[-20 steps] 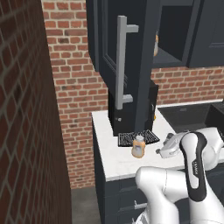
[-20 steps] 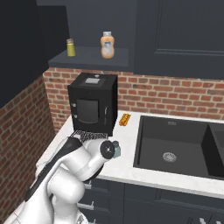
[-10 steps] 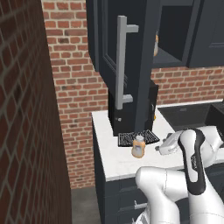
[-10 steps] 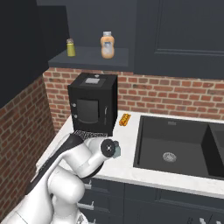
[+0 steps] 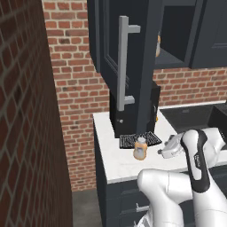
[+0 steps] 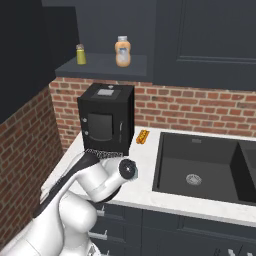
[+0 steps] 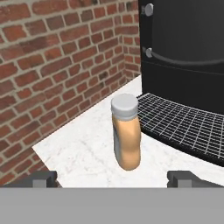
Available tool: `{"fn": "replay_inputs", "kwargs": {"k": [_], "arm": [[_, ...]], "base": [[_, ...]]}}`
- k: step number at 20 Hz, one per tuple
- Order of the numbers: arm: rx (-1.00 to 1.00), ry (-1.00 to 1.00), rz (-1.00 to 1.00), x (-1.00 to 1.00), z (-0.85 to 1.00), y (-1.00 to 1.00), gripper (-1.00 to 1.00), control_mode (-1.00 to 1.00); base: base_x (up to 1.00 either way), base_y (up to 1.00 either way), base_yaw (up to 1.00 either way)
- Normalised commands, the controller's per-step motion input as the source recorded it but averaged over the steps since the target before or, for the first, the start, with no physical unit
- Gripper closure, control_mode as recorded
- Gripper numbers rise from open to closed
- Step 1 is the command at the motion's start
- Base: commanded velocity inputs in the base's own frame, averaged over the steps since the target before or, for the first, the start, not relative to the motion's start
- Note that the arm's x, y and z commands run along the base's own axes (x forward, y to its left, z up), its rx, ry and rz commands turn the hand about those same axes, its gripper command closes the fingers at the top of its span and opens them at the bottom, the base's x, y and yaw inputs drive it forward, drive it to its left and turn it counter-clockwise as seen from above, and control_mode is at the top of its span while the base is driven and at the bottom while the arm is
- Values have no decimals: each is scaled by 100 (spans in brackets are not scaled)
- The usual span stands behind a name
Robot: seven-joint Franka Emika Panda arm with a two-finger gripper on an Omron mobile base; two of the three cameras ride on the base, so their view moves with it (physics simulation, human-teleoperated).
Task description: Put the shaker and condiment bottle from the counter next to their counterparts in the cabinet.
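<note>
The condiment bottle (image 7: 127, 135) is orange with a pale cap. It stands upright on the white counter (image 7: 83, 153), just in front of a black wire grid. My gripper (image 7: 111, 178) is open, level with the bottle and a short way from it, and the bottle sits between the lines of the two fingertips (image 7: 41, 178). From the left base view the bottle (image 5: 140, 148) stands left of my hand (image 5: 170, 148). The dark cabinet (image 5: 146, 53) hangs open above. Its shelf holds a small yellowish shaker (image 6: 80, 54) and an orange bottle (image 6: 122, 51). The counter's own shaker is out of view.
A black coffee machine (image 6: 106, 120) stands on the counter behind the bottle, with its drip grid (image 7: 188, 122) in front. The cabinet door (image 5: 111, 62) with its long grey handle (image 5: 124, 66) hangs open over the counter. A dark sink (image 6: 200, 160) lies to the right. A brick wall (image 7: 52, 65) closes the left side.
The arm has only shifted slightly. The condiment bottle stands where it was and the gripper stays open.
</note>
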Motion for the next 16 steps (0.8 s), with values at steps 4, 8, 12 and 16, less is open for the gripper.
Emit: {"fn": "replay_inputs", "kwargs": {"k": [4, 8, 12, 16], "arm": [[0, -7, 0, 1, -35, 8, -100, -100], [0, -2, 0, 4, -21, 17, -100, -100], [0, 0, 0, 9, -5, 20, -100, -100], [0, 0, 0, 8, 0, 29, -100, -100]], "base": [[0, 0, 0], [0, 0, 0], [0, 0, 0], [0, 0, 0]]}}
